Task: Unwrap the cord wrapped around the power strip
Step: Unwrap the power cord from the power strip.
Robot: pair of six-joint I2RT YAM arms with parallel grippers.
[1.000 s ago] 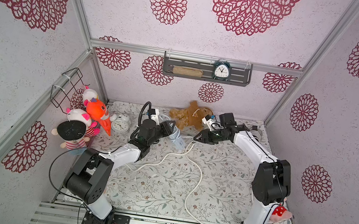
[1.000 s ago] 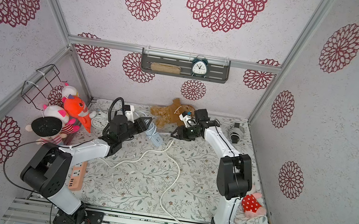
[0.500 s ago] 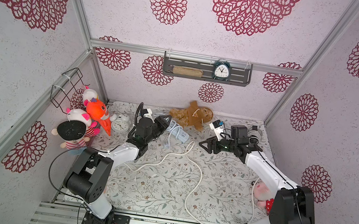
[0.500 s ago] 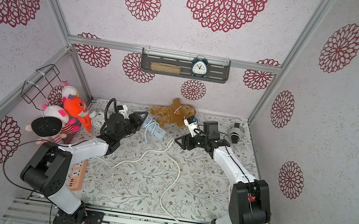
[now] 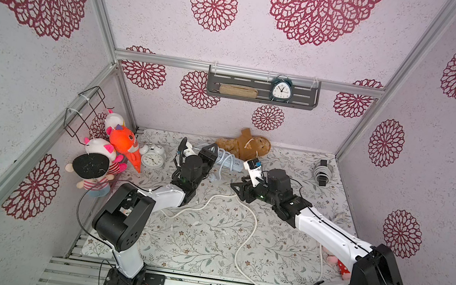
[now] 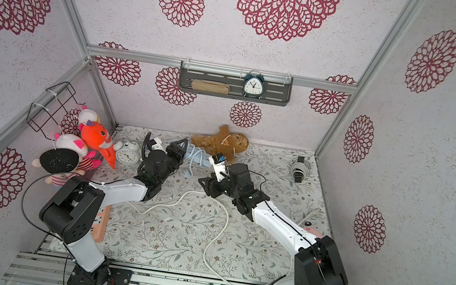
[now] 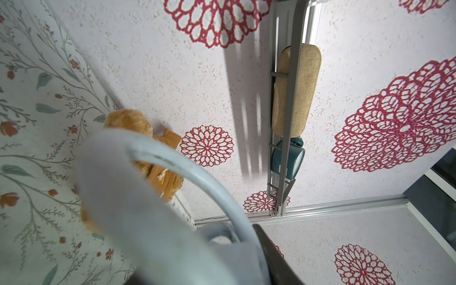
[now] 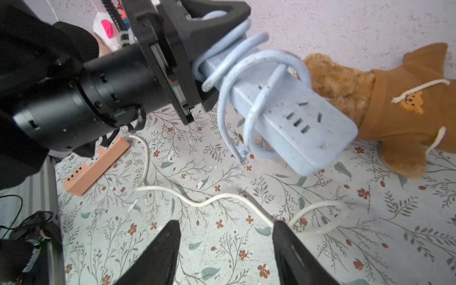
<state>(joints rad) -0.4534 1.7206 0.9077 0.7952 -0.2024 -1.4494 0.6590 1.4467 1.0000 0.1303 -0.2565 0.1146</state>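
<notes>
A light blue power strip (image 8: 296,118) with its blue cord (image 8: 229,98) looped around it is held off the mat near the back, seen in both top views (image 5: 229,163) (image 6: 198,157). My left gripper (image 5: 212,154) (image 8: 222,56) is shut on one end of the strip, which fills the left wrist view as a blur (image 7: 123,197). The cord's plug (image 8: 240,153) dangles below the strip. My right gripper (image 5: 236,189) (image 8: 225,227) is open and empty. It hovers high over the mat, in front of the strip and apart from it.
A brown teddy plush (image 5: 243,147) lies behind the strip against the back wall. An orange power strip (image 8: 95,165) lies front left, and its white cord (image 5: 250,229) snakes across the mat under my right gripper. An alarm clock (image 5: 153,156) and plush toys (image 5: 116,145) stand left, and a coiled cable (image 5: 321,172) lies back right.
My right gripper has opened and drawn back from the strip's end toward the front. My left gripper has carried the strip a little toward the back wall.
</notes>
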